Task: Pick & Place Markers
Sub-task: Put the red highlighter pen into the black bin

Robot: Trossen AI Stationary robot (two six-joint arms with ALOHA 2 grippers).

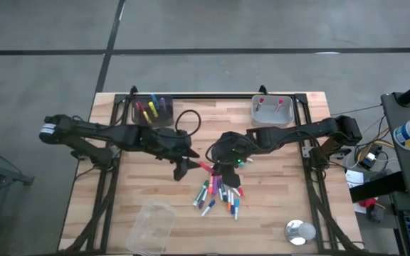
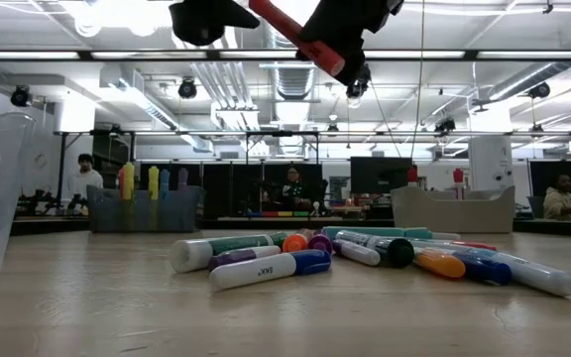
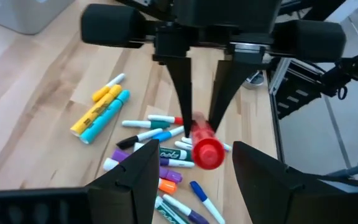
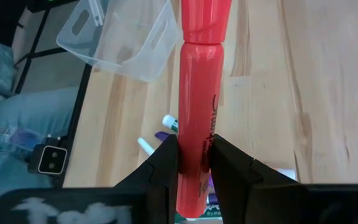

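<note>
Right gripper (image 4: pixel 194 163) clenched on red marker (image 4: pixel 199 106), raised above marker pile (image 1: pixel 219 192) mid-worktop (image 1: pixel 276 213). Left gripper (image 3: pixel 191 168) spread wide just left, facing marker. Risk: slip if handover mistimed; thin grip near one end.

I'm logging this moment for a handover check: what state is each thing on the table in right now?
Right gripper: shut on the red marker, above the pile.
Red marker: lifted off the table, capped.
Left gripper: open, empty, facing the red marker.
Marker pile: loose, lying flat on the table.
Dark bin: holds several upright markers.
Grey bin: holds two markers.
Clear container: standing upright, empty.
</note>
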